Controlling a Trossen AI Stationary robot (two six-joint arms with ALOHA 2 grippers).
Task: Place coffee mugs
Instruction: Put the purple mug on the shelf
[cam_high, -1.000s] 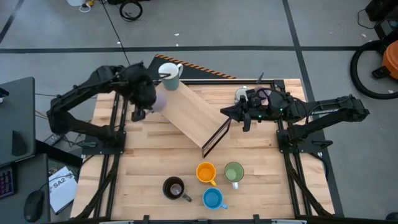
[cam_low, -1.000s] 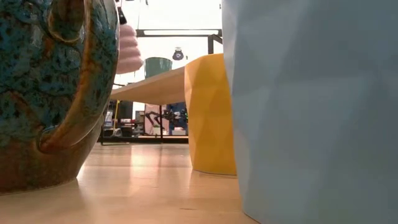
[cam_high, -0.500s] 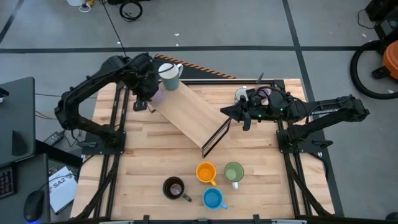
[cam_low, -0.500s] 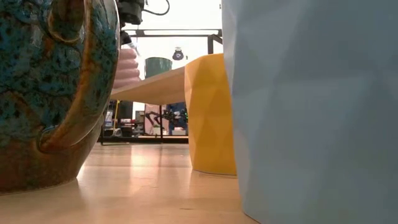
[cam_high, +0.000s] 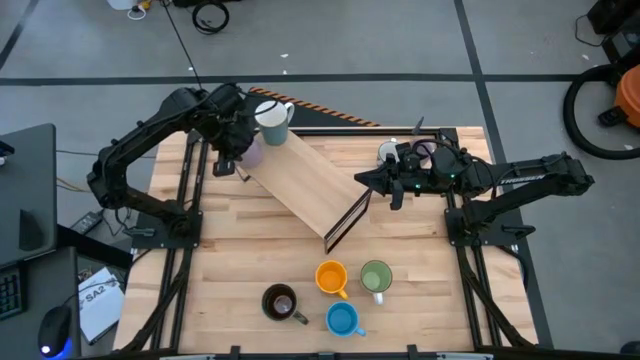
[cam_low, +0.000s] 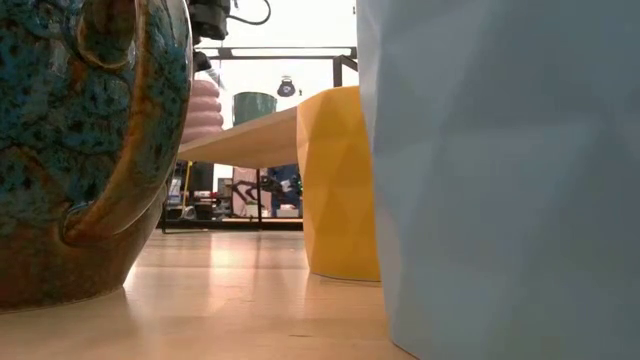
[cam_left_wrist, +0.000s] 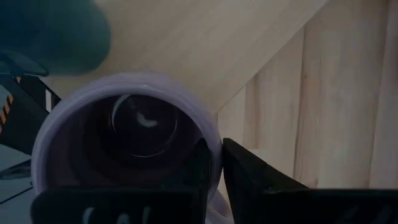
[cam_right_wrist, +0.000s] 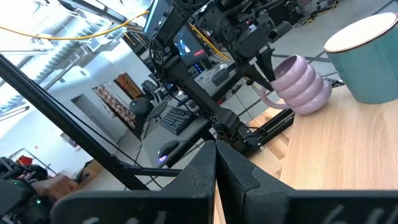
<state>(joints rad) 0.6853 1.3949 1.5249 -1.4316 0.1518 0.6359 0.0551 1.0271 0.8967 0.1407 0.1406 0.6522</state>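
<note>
On the left, my left claw (cam_high: 236, 152) pinches the rim of a lilac mug (cam_high: 252, 154), one finger inside and one outside, holding it at the far end of a raised wooden board (cam_high: 312, 184), probably to set it beside the teal mug (cam_high: 271, 122) there. Four mugs (cam_high: 327, 295) wait at the near edge of the surface (cam_high: 420, 260). On the right, my right claw (cam_high: 364, 180) rests shut and empty by the board.
</note>
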